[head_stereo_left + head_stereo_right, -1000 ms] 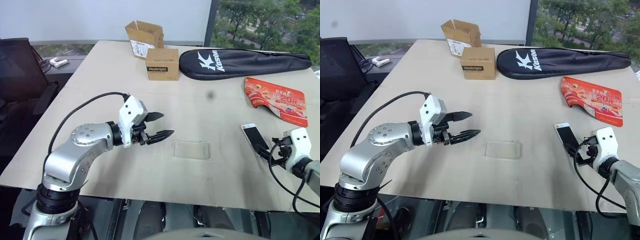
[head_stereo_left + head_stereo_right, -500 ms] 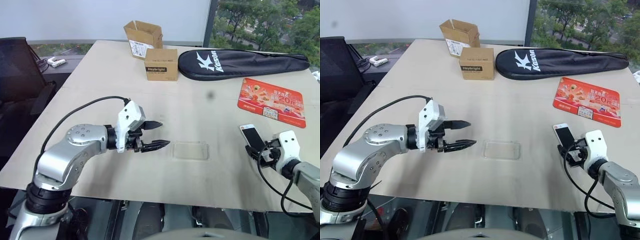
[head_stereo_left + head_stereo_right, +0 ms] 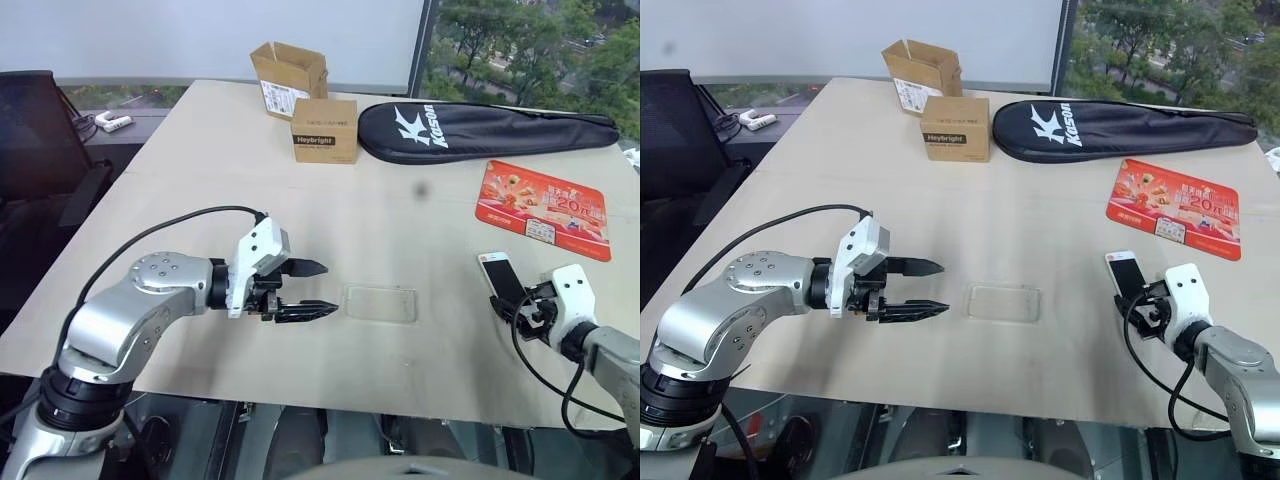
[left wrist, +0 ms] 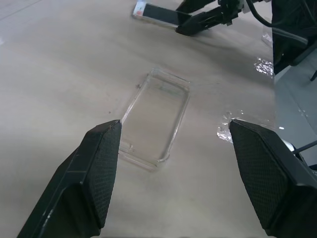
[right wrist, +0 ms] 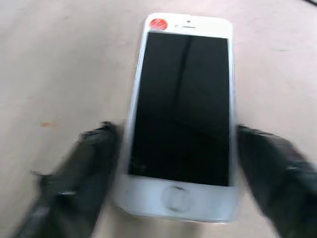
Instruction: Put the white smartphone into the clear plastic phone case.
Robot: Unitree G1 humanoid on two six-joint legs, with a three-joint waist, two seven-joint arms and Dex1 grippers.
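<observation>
Nearby, white smartphone (image 5: 182, 114) between tool fingers (image 5: 79, 183)

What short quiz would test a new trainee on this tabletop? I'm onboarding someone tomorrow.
1. True or false: the phone already sits inside the clear case.
2. Which gripper has the phone between its fingers? A) left gripper B) right gripper C) neither
3. Fill in: the long black racket bag lies next to two cardboard ______.

Key
1. False: the case lies empty mid-table, and the phone lies apart from it, screen up.
2. B: its fingers stand on either side of the phone, not visibly clamped.
3. boxes
</observation>
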